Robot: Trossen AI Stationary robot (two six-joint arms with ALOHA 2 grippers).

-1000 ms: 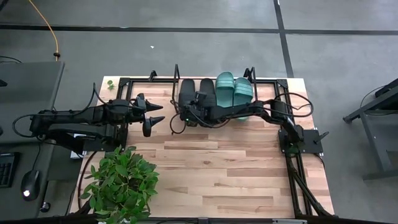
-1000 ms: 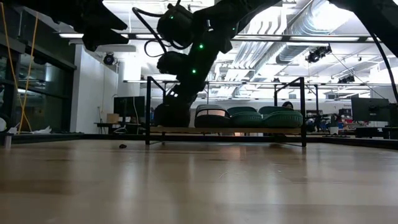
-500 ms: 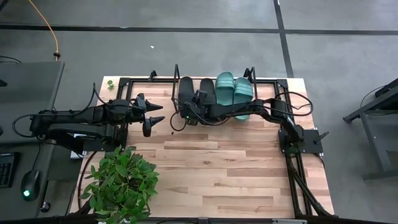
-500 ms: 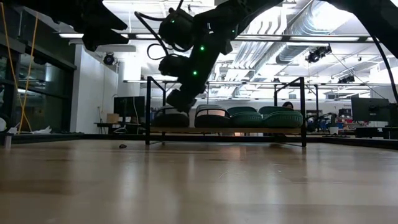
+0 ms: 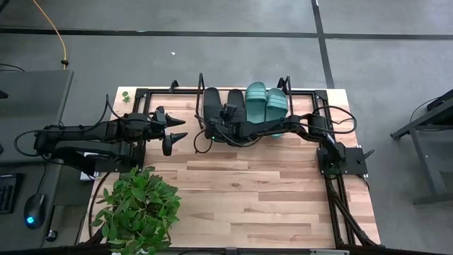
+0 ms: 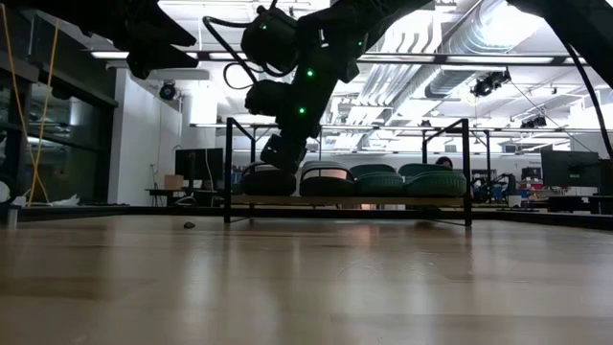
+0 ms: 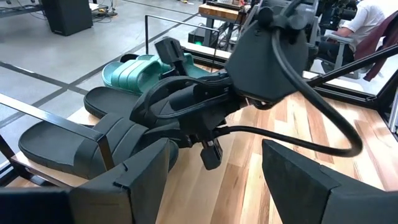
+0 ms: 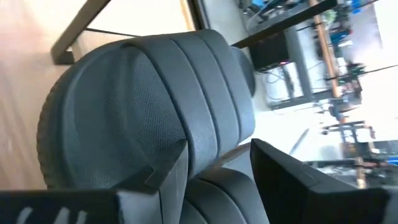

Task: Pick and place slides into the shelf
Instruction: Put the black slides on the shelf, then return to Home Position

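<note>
The shelf (image 5: 303,108) stands along the table's far edge. Four slides rest sole-down, side by side, on its board (image 6: 383,200): two black ones (image 5: 211,100) (image 5: 234,99) at the left, two teal ones (image 5: 256,99) (image 5: 277,103) at the right. My right gripper (image 5: 214,126) hangs open just above the near end of the leftmost black slide (image 6: 268,180). In the right wrist view that slide's strap (image 8: 155,106) fills the picture beyond the spread fingers. My left gripper (image 5: 180,129) waits open over the table, left of the shelf, with nothing between its fingers (image 7: 143,168).
A potted plant (image 5: 138,209) stands at the table's near left. A small green thing (image 5: 125,95) lies at the far left corner. Bare wooden tabletop (image 5: 262,198) stretches in front of the shelf. The shelf's black upright frames (image 6: 228,168) rise at both ends.
My right gripper has opened and let go of the leftmost black slide. It has stayed just above the slide, hardly moving. The slide stays flat on the shelf board.
</note>
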